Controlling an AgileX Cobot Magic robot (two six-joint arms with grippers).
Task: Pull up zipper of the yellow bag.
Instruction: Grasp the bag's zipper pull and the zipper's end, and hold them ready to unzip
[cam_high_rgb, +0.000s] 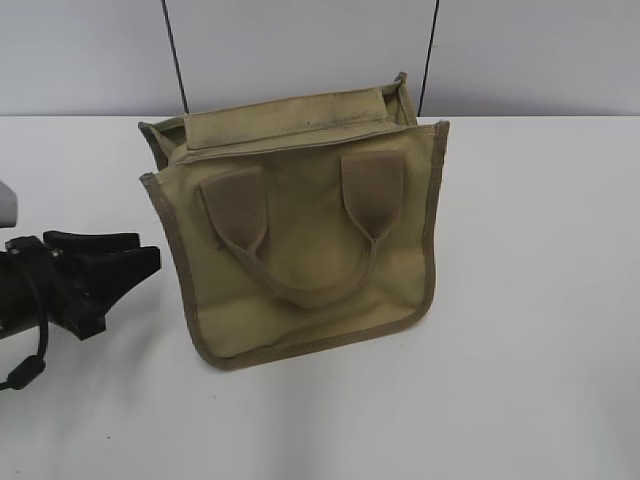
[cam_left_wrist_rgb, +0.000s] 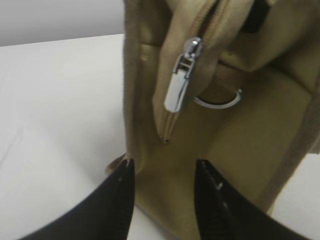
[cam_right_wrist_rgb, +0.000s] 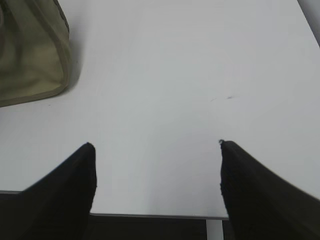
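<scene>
The yellow bag stands upright on the white table, its face with one looped handle toward the camera. In the left wrist view the bag's side panel fills the middle and right of the frame, and the silver zipper pull hangs on the zip line near its end. My left gripper is open, its fingers just below the pull and close to the bag's side, holding nothing. In the exterior view it sits left of the bag. My right gripper is open and empty over the table's front edge; the bag's corner is far left.
A metal D-ring hangs on the bag's side panel next to the pull. The white table stretches right of the bag. Its front edge lies under the right gripper. A grey wall stands behind.
</scene>
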